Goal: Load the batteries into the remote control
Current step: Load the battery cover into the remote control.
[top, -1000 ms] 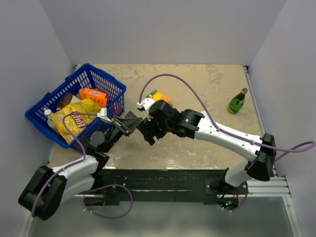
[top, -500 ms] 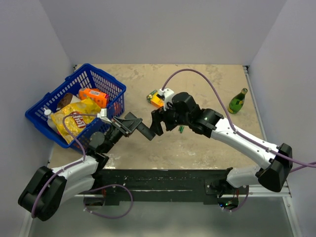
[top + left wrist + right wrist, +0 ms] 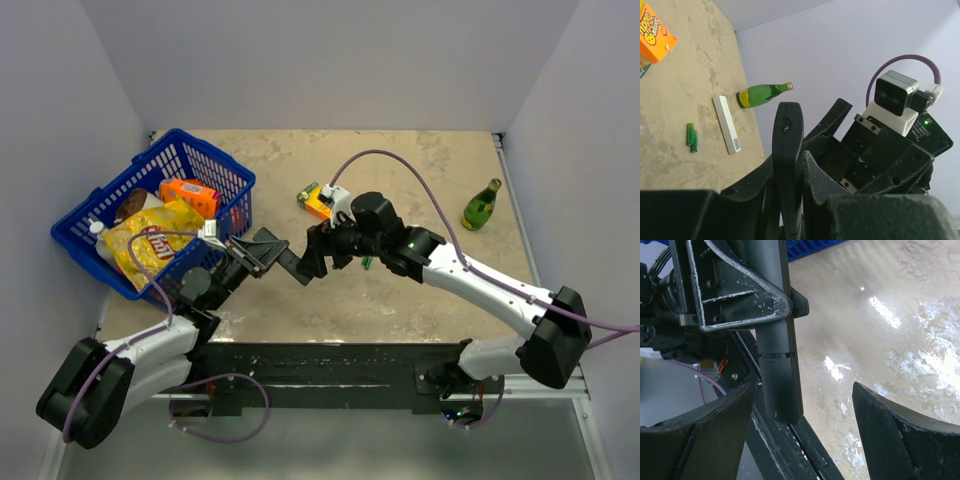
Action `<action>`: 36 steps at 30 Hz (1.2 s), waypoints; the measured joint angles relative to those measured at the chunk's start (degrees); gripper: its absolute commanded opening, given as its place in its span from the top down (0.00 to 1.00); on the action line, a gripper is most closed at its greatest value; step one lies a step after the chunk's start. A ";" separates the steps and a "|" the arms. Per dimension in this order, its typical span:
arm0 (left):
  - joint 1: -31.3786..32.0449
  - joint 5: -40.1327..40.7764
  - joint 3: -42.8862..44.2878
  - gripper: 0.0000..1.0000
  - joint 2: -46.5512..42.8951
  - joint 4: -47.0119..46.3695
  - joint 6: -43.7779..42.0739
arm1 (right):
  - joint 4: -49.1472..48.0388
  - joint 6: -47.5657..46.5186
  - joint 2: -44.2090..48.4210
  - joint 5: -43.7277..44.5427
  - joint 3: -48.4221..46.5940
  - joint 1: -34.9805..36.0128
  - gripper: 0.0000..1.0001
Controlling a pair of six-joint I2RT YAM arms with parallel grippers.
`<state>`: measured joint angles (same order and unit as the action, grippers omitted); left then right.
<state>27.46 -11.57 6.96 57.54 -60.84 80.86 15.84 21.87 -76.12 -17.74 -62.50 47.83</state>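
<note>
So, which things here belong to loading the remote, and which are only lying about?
For the job: remote control, held in the left claw; batteries.
Lying about: white bar; green bottle; orange box; blue basket.

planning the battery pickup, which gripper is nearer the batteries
Right. The right gripper is open at the free end of the remote, with the batteries close by its wrist. The left gripper clamps the remote's other end, farther from them.

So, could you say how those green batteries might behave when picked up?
The batteries are thin cylinders lying flat, so they'd probably roll if nudged. Side by side, one may shift when its neighbour is grasped.
</note>
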 measured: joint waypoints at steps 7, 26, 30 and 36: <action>0.00 -0.55 -0.02 1.00 -1.22 -1.16 1.09 | -2.23 0.66 -1.51 -1.95 0.81 -0.39 0.18; 0.00 -1.77 -0.13 1.00 -4.90 -0.15 2.14 | -7.10 1.81 -2.71 -5.66 0.92 -1.31 0.20; 0.00 -1.77 -0.13 1.00 -5.60 0.90 2.10 | -8.26 2.23 -3.23 -6.19 0.90 -1.77 0.21; 0.00 -1.70 -0.13 1.00 -5.75 1.95 2.05 | -8.24 2.08 -3.43 -6.21 0.48 -2.25 0.18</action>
<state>27.46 -13.28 6.83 51.79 -58.89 82.91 7.60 23.94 -79.55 -23.94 -62.02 45.58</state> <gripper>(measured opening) 0.230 0.801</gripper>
